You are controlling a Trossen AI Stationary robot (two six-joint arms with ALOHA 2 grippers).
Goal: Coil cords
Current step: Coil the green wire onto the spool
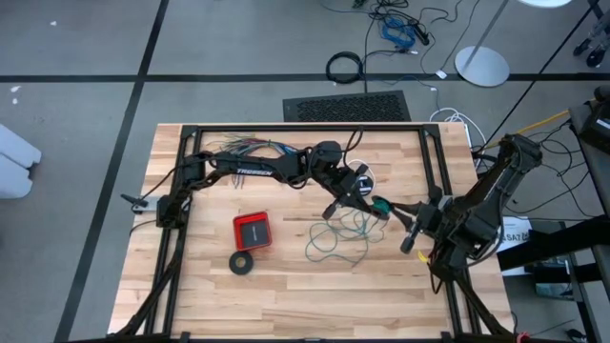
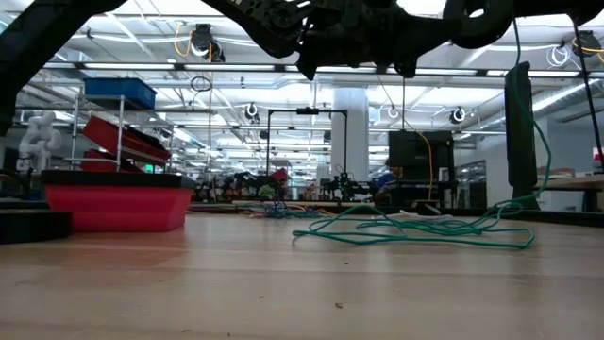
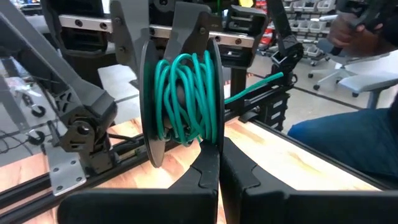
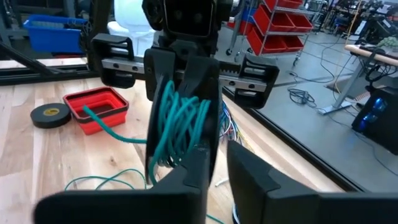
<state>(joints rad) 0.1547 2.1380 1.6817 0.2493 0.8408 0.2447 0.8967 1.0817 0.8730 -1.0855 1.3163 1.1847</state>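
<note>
Left gripper (image 1: 369, 203), clenched on the edge of the teal wire's black spool, anchors it; right gripper (image 1: 412, 232), grip unclear, meets it mid-table to feed slack.

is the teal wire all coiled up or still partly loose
Partly loose: several turns of the teal wire wrap the black spool, while loops still sprawl on the table.

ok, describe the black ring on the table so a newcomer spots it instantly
Start at the wooden table, on the left arm's side. Find the red square tray; the black ring lies flat beside it, nearer the front edge. It is the only dark round hoop there, apart from the loose teal wire.
</note>
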